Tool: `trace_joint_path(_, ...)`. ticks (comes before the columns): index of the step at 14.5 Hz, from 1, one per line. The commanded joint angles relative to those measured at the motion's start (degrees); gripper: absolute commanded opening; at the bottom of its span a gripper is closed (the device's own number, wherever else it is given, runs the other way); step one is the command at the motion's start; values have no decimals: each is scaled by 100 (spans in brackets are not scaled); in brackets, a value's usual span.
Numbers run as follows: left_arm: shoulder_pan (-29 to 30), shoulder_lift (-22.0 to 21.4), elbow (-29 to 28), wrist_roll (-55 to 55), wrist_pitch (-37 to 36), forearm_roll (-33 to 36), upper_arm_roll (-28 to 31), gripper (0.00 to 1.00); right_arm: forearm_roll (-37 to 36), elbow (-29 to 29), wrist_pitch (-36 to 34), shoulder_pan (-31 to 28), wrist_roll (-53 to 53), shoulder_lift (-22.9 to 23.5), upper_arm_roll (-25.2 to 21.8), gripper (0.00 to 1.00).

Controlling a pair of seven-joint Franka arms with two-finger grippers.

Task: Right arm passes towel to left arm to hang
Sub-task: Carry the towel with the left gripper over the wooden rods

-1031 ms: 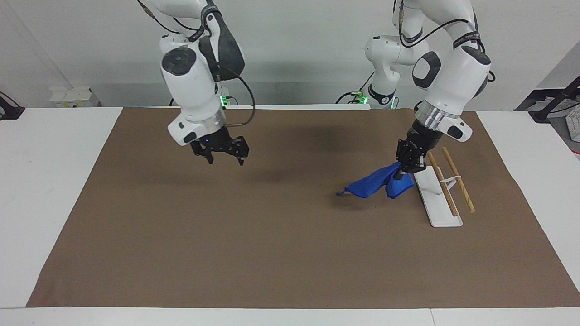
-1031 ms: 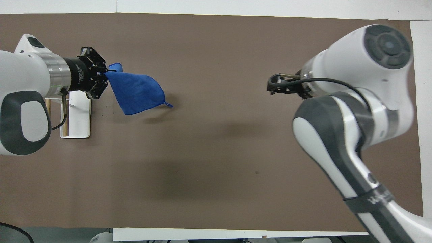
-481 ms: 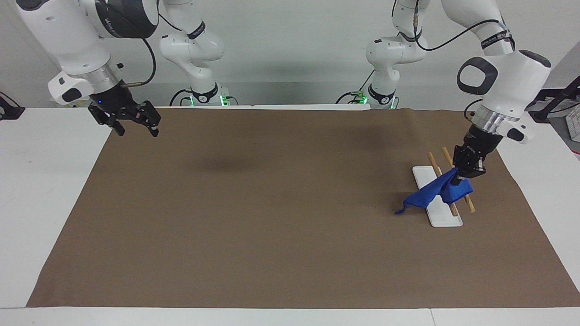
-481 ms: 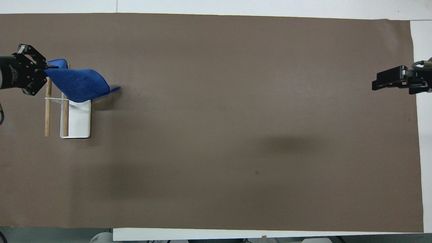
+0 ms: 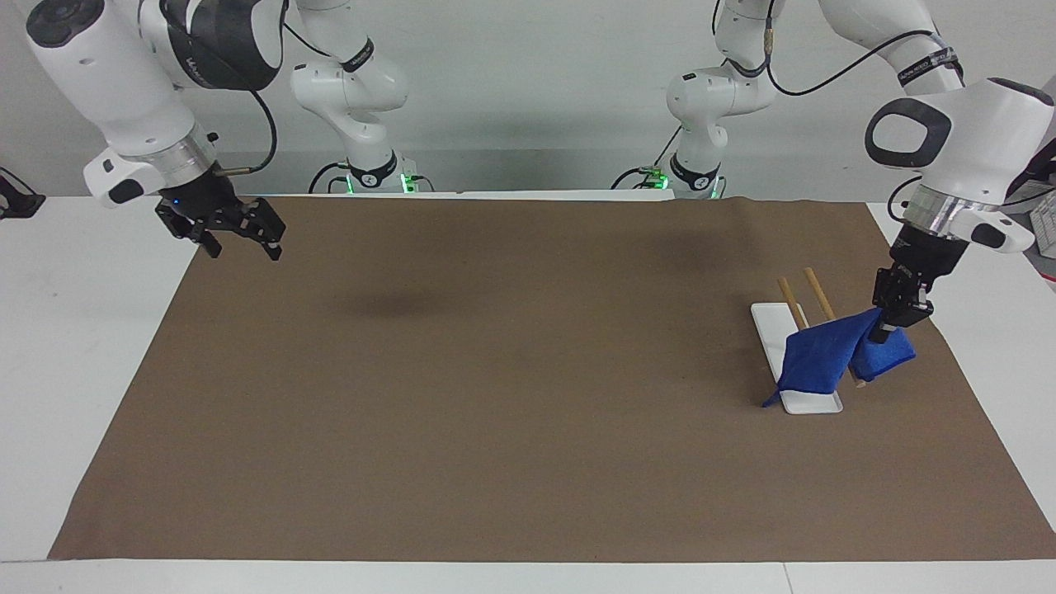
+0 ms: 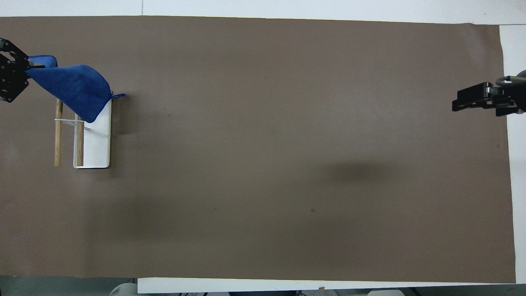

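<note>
While my left gripper (image 5: 889,328) pinches the towel (image 5: 825,353) over the rack's wooden bars (image 5: 817,295), I should lower evenly before releasing; my right gripper (image 5: 239,241) waits, spread wide.

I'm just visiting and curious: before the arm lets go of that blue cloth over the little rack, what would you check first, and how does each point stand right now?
1. Left claw shut on the towel: ok.
2. Towel laid across the two wooden rails of the rack: ok, one part falls on each side.
3. Towel resting its weight on the rails: cannot tell.
4. Rack standing upright on its white base: ok.
5. Right claw open, empty and away at the right arm's end of the table: ok.
6. Towel's loop corner clear of the rails: ok, it hangs over the base edge.
</note>
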Motion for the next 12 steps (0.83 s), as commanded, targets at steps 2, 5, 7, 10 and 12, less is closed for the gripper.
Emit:
trace_joint_path(2,301,95,102,917,49,1,-3,1,-116,-134,80,43,-76,-179,-27,99)
trace_joint_path(5,364,86,93,1112,31,115,5,2,-116,-204,106,60,-49,-205,-19,99)
trace_joint_path(7,372,16,-38,1068,-30,186,5,3,-116,-204,89,87,-41,-205,-19,99)
trace_joint_path(10,513,-308,-678,717,-30,194,5,3,-108,-187,80,105,-49,-205,-1,99)
trace_joint_path(12,592,-467,-987,734,-39,230,5,3,-116,-187,71,96,-58,-205,-10,99)
